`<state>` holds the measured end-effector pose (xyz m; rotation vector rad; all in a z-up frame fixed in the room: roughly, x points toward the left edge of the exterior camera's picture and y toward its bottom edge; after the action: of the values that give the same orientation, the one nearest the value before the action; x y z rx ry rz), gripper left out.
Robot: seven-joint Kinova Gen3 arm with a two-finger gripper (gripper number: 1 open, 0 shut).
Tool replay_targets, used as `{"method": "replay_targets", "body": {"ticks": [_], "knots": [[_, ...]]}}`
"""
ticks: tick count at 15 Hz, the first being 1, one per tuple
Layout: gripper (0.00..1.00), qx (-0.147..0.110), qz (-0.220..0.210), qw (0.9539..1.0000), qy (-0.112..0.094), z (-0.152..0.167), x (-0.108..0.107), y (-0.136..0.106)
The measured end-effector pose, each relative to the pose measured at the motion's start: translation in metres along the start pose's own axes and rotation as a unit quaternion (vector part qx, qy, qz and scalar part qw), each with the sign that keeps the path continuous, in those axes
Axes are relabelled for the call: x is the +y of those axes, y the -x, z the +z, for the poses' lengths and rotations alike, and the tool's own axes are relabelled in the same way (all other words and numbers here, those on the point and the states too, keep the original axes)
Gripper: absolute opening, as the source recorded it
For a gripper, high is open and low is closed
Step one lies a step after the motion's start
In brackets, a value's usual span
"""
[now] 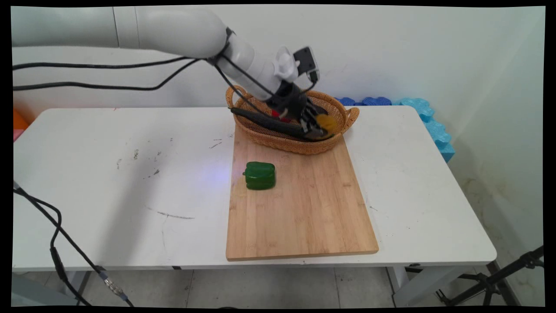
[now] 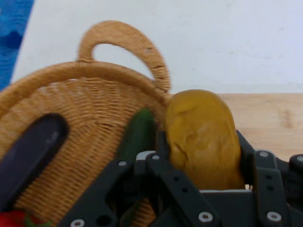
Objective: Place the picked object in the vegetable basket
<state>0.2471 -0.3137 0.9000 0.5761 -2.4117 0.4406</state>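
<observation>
My gripper (image 1: 320,126) reaches into the wicker basket (image 1: 260,126) at the far end of the cutting board and is shut on a yellow-brown potato (image 2: 203,137), which shows between the fingers just above the basket's right side (image 1: 326,122). In the hand view a dark green cucumber (image 2: 137,135) lies beside the potato, a dark purple eggplant (image 2: 31,151) rests to the left, and a bit of red vegetable (image 2: 12,220) peeks at the bottom corner. The cucumber (image 1: 265,121) stretches across the basket in the main view.
A green bell pepper (image 1: 259,175) sits on the wooden cutting board (image 1: 304,208) near its left edge. Blue foam pieces (image 1: 430,121) line the wall at the table's far right. Black cables hang at the table's left front.
</observation>
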Motion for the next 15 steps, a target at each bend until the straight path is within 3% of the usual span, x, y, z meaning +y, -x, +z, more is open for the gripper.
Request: {"method": "replay_targets", "body": {"ticks": [8,15], "knots": [[0.0,-0.001,0.018,0.9995,-0.024,0.002,-0.043,-0.004],[0.0,-0.011,0.015,0.999,-0.041,0.035,-0.078,0.002]]}}
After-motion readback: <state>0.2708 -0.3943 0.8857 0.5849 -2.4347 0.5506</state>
